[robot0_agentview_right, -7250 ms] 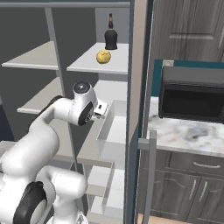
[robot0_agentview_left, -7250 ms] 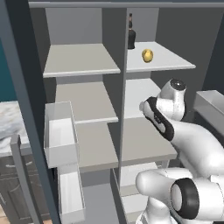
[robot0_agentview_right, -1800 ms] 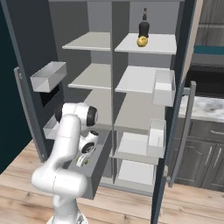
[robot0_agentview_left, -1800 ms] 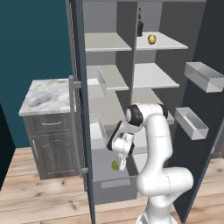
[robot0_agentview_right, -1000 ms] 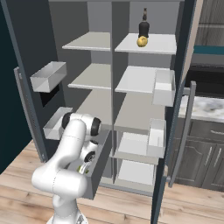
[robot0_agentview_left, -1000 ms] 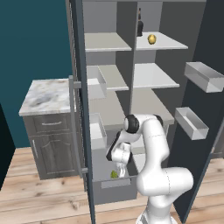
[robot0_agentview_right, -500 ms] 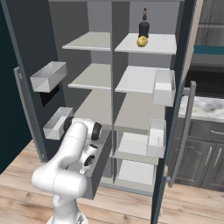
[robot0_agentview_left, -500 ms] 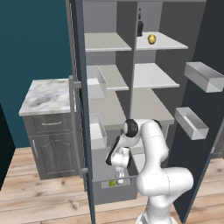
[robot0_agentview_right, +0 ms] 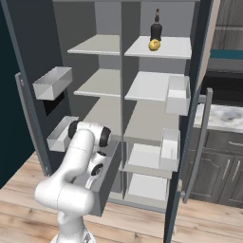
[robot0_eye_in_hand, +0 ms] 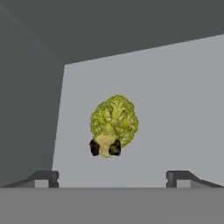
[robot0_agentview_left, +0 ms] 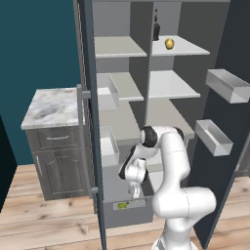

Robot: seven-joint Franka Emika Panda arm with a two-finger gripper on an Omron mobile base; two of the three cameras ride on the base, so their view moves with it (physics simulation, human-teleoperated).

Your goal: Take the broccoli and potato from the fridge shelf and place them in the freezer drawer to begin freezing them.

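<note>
Broccoli [robot0_eye_in_hand: 113,126] lay in freezer drawer [robot0_agentview_left: 127,213], fingers [robot0_eye_in_hand: 43,176] spread apart, empty.
Base views showed potato [robot0_agentview_left: 169,44] on top shelf [robot0_agentview_left: 185,47].

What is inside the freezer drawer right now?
The broccoli lies on the floor of the freezer drawer, beyond the open fingertips. The arm covers much of the drawer in both base views.

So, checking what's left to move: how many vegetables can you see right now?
2. The potato sits on the top fridge shelf beside a dark bottle; the broccoli lies in the freezer drawer. Others may be hidden.
</note>
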